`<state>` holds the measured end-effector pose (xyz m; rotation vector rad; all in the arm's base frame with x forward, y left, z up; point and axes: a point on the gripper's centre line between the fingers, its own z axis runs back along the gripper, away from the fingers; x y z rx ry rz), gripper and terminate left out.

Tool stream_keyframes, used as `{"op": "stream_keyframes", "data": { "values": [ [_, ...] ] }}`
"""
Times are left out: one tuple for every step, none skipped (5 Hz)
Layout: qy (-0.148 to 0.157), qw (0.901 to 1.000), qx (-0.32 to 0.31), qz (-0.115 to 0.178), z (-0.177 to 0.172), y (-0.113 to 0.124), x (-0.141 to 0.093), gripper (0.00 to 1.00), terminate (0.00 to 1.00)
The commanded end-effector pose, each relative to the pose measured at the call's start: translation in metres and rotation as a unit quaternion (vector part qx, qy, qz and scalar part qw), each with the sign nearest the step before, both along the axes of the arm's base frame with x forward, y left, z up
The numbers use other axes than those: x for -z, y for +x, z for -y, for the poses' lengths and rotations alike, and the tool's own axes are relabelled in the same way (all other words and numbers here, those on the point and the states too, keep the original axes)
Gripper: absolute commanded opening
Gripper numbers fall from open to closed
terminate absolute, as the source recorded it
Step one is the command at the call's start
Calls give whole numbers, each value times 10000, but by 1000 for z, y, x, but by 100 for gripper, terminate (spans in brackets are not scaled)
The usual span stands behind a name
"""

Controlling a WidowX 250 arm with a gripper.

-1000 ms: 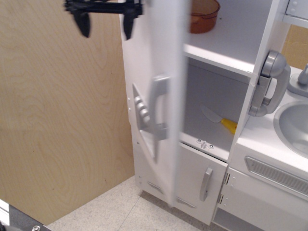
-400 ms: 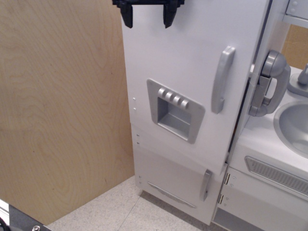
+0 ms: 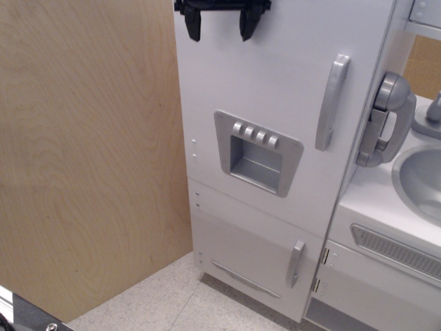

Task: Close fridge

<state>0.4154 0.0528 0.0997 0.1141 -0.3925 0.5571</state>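
Fridge (image 3: 275, 103) door swung shut; four dispenser buttons (image 3: 255, 134).

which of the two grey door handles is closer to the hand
The long vertical handle on the big fridge door, beside the dispenser panel. The short handle on the lower door sits far below the hand.

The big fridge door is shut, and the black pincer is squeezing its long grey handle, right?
Not quite. The fridge door is shut, but the black pincer isn't squeezing the long grey handle. It hangs open at the door's top left, away from the handle, as the observation.image view shows.
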Motion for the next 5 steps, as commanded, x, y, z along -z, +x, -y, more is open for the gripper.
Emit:
{"op": "stream_keyframes", "data": {
  "values": [
    [15, 9995, 35, 316, 2, -17, -21, 100, 0],
    [-39, 9996, 277, 8, -3, -47, -23, 100, 0],
    [-147, 9983, 521, -202, -10, -69, -21, 100, 0],
    [-147, 9983, 521, -202, -10, -69, -21, 100, 0],
    [-147, 9983, 521, -202, -10, -69, -21, 100, 100]
  ]
}}
